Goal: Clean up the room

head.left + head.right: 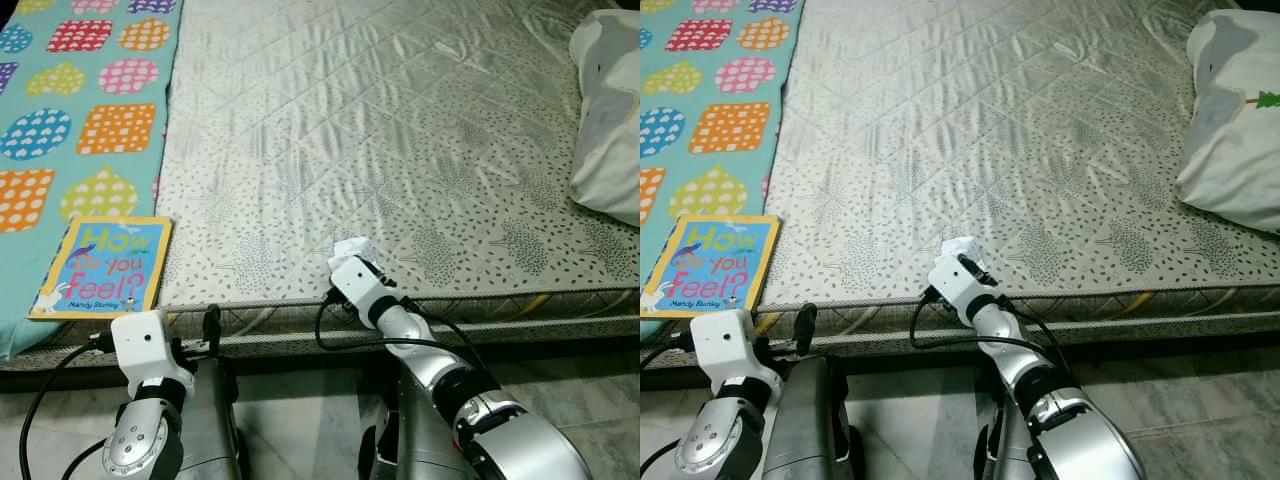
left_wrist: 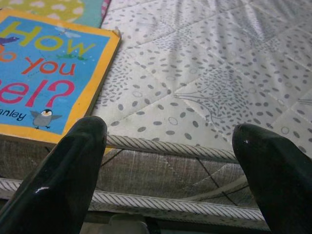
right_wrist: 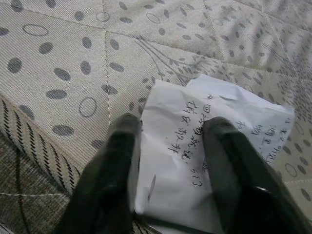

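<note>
- Right hand (image 3: 168,146) rests at the bed's (image 1: 400,150) near edge, fingers straddling a crumpled paper (image 3: 219,141), not clenched.
- Left hand (image 2: 170,161) released, above the edge.
- Book (image 1: 102,266) at 9 o'clock of the paper.

Quilted grey mattress (image 1: 400,150) with a leaf print, filling most of the frame. At its near edge, the right gripper (image 1: 356,258) over a crumpled white paper (image 1: 352,247) — fingers hidden behind the wrist. Left gripper (image 1: 212,328) low, just above the mattress edge. Children's book (image 1: 102,267) flat on a teal patterned blanket (image 1: 70,110) — left side. White pillow (image 1: 607,120) at far right.
</note>
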